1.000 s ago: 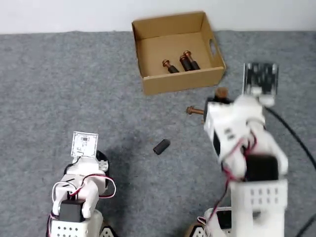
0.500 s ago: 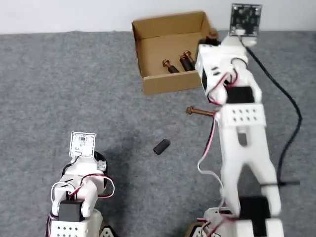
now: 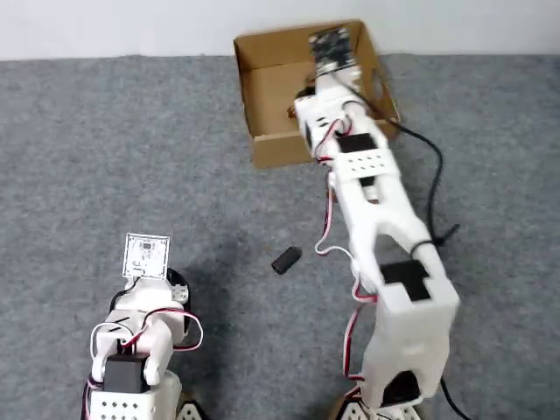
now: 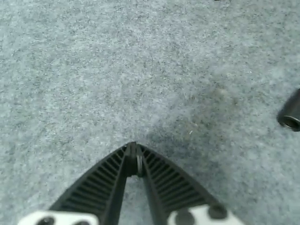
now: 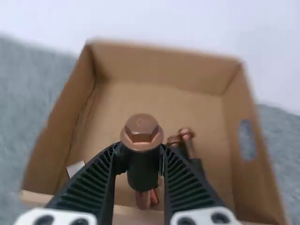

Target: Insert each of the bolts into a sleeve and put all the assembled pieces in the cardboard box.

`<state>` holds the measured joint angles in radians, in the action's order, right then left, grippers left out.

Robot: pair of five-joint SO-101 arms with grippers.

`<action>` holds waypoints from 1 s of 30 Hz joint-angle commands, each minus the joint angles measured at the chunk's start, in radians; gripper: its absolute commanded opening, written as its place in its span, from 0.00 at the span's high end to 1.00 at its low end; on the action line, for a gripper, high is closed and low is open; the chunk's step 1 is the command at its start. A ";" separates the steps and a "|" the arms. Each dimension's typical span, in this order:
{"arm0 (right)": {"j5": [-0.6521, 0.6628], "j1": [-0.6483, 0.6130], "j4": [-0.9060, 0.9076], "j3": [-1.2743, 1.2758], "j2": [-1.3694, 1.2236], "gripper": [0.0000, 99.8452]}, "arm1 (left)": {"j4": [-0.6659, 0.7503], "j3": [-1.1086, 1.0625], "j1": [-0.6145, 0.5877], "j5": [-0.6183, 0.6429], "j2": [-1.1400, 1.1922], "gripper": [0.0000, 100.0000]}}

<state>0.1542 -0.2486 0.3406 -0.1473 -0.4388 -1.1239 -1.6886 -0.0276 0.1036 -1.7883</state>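
Hovering above the cardboard box point(image 3: 280, 149) at the far side, the right tool point(image 5: 140, 154) clamps a sleeved bolt point(image 5: 141, 133), seemingly ready to drop it beside the pieces point(image 5: 183, 140) inside, while the left tool point(image 4: 133, 154) rests pinched together and empty, the spare sleeve point(image 3: 286, 260) waiting on the desk point(image 3: 131, 157).

Looks like a small robotics lab or somebody's hobby test corner, definitely not a kitchen or a shop. The bench point(image 3: 87, 131) is covered in grey felt-like carpet, with a plain white wall point(image 3: 114, 26) right behind it. Two white plastic arms, the left arm point(image 3: 131, 346) and the right arm point(image 3: 378, 210), sit side by side with red and white wires point(image 3: 188, 337) looping out in the open and a bare circuit board point(image 3: 147, 255) on the wrist. A plain cardboard box point(image 3: 276, 149) sits by the wall.
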 commanded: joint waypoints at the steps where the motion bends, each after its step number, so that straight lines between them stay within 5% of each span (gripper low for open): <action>1: 0.077 -0.019 -0.024 -0.140 -0.064 0.99 | 0.021 0.004 0.002 0.000 -0.003 1.00; 5: 0.149 -0.024 0.008 -0.187 -0.154 0.98 | 0.020 0.004 0.002 0.000 -0.003 1.00; 11: 0.183 -0.025 0.125 -0.193 -0.185 0.84 | 0.018 0.004 0.000 0.000 -0.003 1.00; 21: 0.164 -0.053 0.354 -0.192 -0.012 0.97 | 0.018 0.004 -0.003 0.000 -0.003 1.00; 30: -0.066 -0.061 0.716 -0.192 0.163 0.99 | 0.017 0.004 -0.005 0.000 -0.003 1.00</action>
<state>0.1542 -0.2977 0.9682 -0.3053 -0.3728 -1.1239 -1.6886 -0.0276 0.1036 -1.7868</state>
